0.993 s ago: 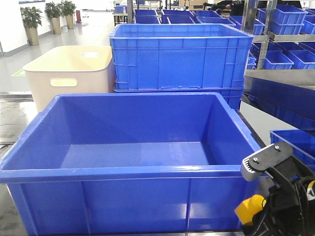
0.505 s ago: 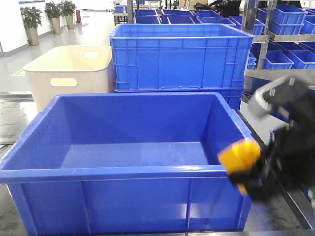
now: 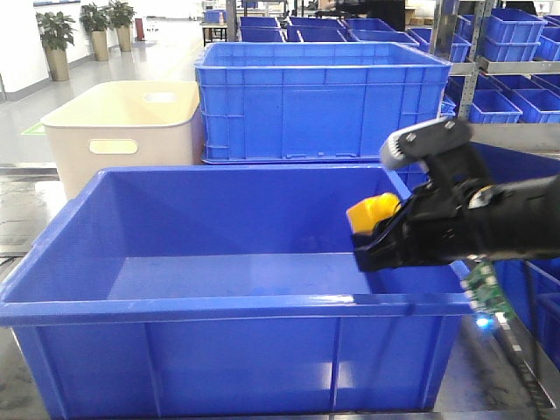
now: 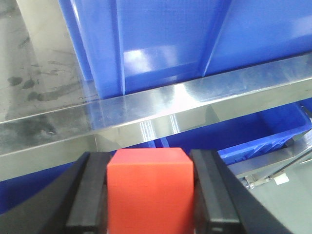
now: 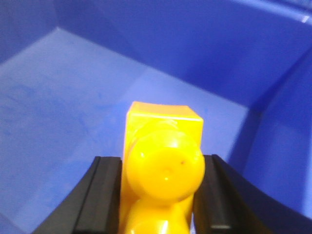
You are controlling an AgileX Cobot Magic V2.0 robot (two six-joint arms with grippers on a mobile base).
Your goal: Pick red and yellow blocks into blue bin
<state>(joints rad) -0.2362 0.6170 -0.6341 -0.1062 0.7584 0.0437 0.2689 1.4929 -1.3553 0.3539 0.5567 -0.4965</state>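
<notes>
My right gripper (image 3: 374,234) is shut on the yellow brick (image 3: 371,213) and holds it over the right side of the blue bin (image 3: 219,306), above the rim. In the right wrist view the yellow brick (image 5: 163,161) sits between my black fingers (image 5: 100,195) with the bin's floor (image 5: 63,97) below. In the left wrist view my left gripper (image 4: 151,195) is shut on the red cube (image 4: 150,187), low beside the bin's outer wall (image 4: 161,44) and a steel table edge (image 4: 146,112). The left gripper does not show in the front view.
A cream tub (image 3: 122,131) with slot handles stands behind the bin at left. A ribbed blue crate (image 3: 319,101) stands behind it at centre. Shelves with several small blue bins (image 3: 516,70) are at the right. Another blue container (image 4: 253,136) lies under the table edge.
My right gripper has risen from below the bin's front right corner and moved left and forward with the yellow brick, so it now hangs over the bin's inside.
</notes>
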